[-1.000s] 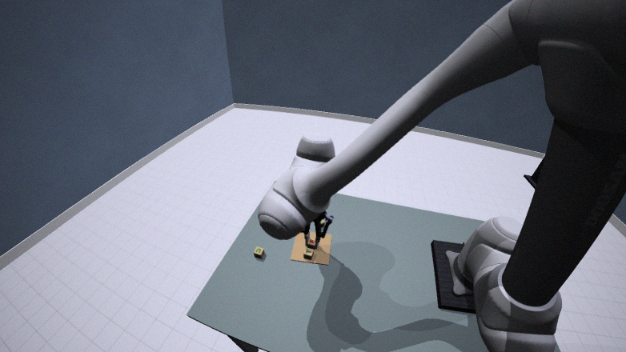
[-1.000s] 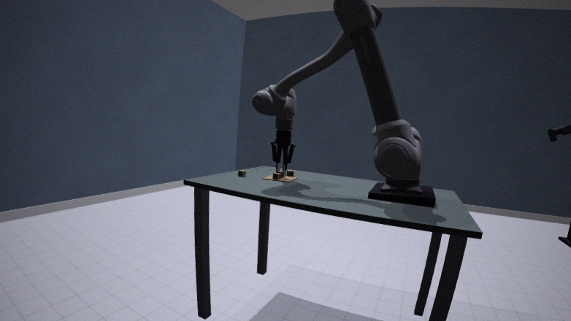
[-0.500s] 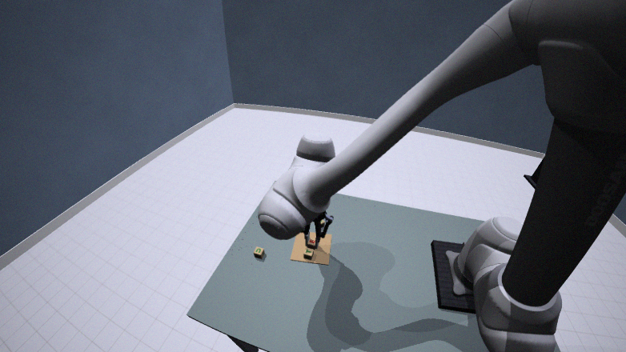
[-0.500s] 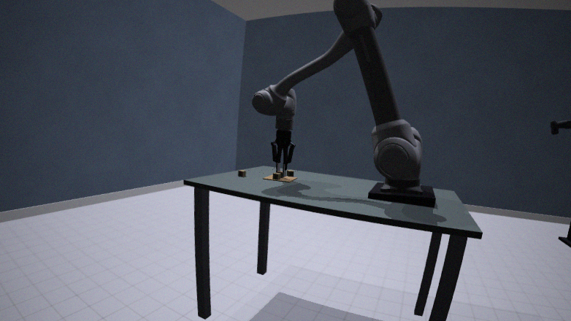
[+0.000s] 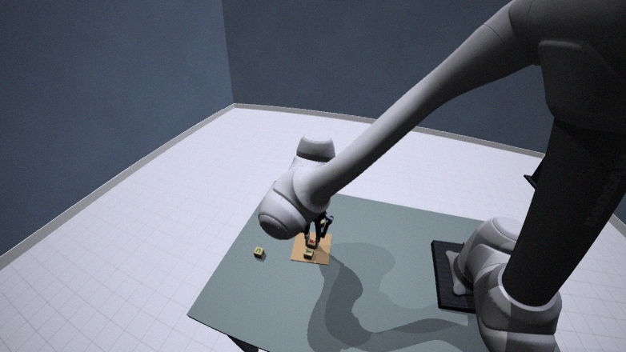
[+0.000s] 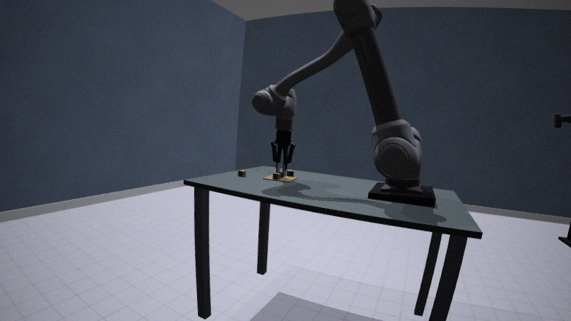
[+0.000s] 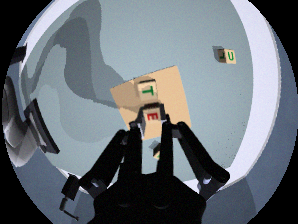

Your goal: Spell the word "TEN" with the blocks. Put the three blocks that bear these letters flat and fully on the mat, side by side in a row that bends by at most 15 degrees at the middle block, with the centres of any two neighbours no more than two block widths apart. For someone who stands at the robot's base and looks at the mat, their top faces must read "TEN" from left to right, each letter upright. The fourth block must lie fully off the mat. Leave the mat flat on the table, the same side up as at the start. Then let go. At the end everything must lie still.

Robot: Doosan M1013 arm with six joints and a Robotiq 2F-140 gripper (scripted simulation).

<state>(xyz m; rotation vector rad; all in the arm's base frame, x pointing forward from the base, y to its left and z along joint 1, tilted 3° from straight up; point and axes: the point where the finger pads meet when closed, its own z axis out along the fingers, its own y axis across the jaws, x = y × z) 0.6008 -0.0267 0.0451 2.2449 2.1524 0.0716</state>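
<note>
On the mat [image 7: 174, 92], the hand [image 7: 152, 131] grips the E block [image 7: 152, 116] beside the T block [image 7: 145, 88].

Top cam high behind arm, exterior low & far sideways, wrist cam close; all share mat [image 5: 321, 258].

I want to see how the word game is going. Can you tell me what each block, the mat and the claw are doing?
T block: flat on the mat, free.
E block: on the mat, clamped between the fingers.
U block: on the table, off the mat.
Mat: flat on the table.
Gripper: shut on the E block.
</note>
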